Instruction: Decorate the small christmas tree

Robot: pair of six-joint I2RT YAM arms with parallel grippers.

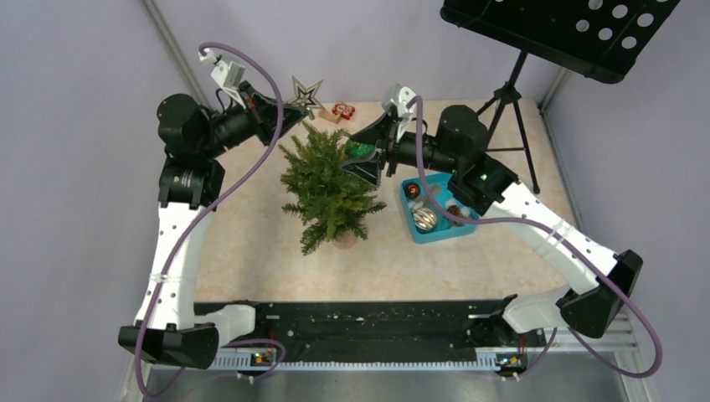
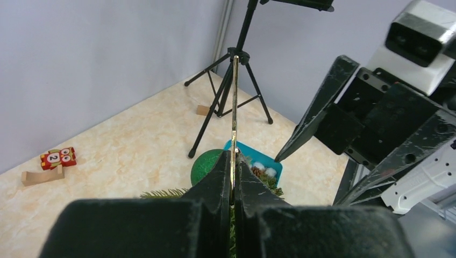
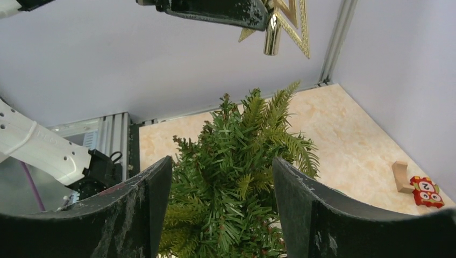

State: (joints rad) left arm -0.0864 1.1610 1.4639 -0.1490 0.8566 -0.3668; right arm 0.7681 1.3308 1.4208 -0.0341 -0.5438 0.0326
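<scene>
The small christmas tree [image 1: 328,191] stands mid-table on a short brown base. My left gripper [image 1: 293,114] hovers above and behind its top, shut on a gold star [image 1: 306,94]. In the left wrist view the star [image 2: 235,102] shows edge-on, pinched between the fingers [image 2: 218,183]. My right gripper [image 1: 369,159] is at the tree's upper right, open, with tree branches [image 3: 242,177] showing between its fingers [image 3: 153,199] and nothing held. A green glitter ball [image 1: 360,149] sits at the branches beside those fingers, and it also appears as the green ball [image 2: 205,165] in the left wrist view.
A teal tray [image 1: 423,233] with more ornaments lies right of the tree. A black music stand [image 1: 511,100] on a tripod stands at the back right. A small red block [image 1: 342,110] and a wooden piece [image 2: 40,176] lie near the back wall.
</scene>
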